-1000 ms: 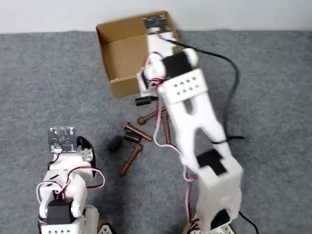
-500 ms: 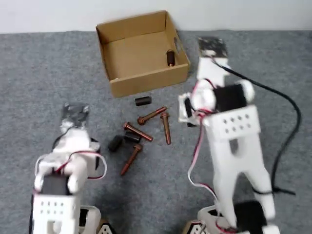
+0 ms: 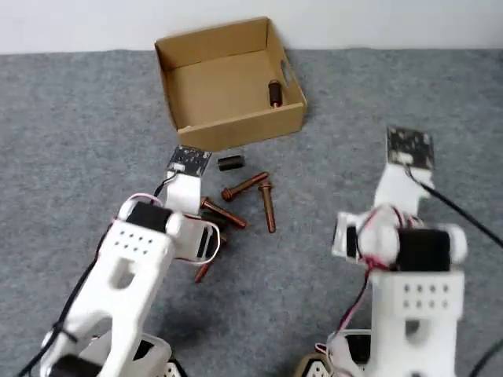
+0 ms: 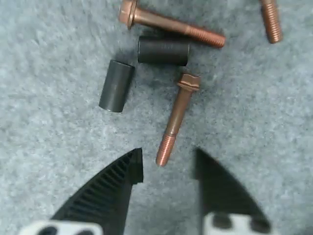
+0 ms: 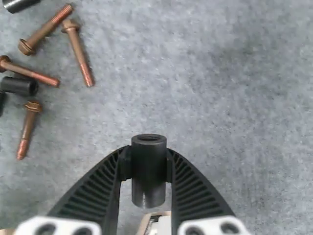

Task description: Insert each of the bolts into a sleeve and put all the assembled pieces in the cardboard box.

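the right hand (image 5: 148, 160) is pinching a black sleeve (image 5: 148, 171) by its round sides, the open bore pointing back toward the wrist, over bare grey counter (image 5: 234, 73) well apart from the scattered parts. the left hand (image 4: 168, 164) is spread and hanging just over the threaded tip of a copper bolt (image 4: 177, 117) that is lying flat, with two loose sleeves (image 4: 116, 85) lying near its head. three other bolts (image 3: 245, 185) are lying between that cluster and the cardboard box (image 3: 236, 133), where one assembled piece (image 3: 275, 93) is already resting near the right wall. the bolts are looking like small, stiff, dense metal – likely to roll on the shank and slip if nipped at the very tip, so taking hold across the shank close to the head seems wiser, leaving the thread free to enter a bore. the sleeves are looking rigid and smooth, apt to twist between the ribbed fingers unless held mid-length. no writing is showing legibly on the bolts, sleeves or box.
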Tool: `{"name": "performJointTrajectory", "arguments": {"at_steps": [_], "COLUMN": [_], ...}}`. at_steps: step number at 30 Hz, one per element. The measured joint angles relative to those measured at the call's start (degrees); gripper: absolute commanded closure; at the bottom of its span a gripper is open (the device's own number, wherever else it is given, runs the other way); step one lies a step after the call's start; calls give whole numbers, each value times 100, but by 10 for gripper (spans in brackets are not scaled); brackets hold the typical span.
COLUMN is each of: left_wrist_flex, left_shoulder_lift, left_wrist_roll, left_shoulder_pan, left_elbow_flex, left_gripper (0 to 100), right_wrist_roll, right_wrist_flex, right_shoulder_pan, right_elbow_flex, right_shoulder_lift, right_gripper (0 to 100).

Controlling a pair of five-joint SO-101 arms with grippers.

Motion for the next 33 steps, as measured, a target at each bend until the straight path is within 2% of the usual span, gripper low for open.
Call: {"name": "performJointTrajectory", "arguments": {"at_steps": [8,23,26,30,33], "left_wrist_flex": [0,-35,-9,0,0], "left_shoulder_lift": [1407,3763,4220,4571,4642], "left_wrist_roll": [44,53,70,70,88], "left_shoulder_pan": [18,18,70,369,765], "left_elbow_flex": [-765,-2224,-2462,-2725,-2831], "left_gripper": [769,771,832,1000,996], "right_wrist_roll": [334,352,352,352,352], "right_wrist_flex": [-18,-26,-26,-26,-26], "right_shoulder_pan": [264,255,255,255,255], "right_elbow_flex": [686,686,686,686,686], "right_shoulder_lift": [-1213,-1266,-1266,-1266,-1266], "right_gripper": [991,991,991,991,991]}}
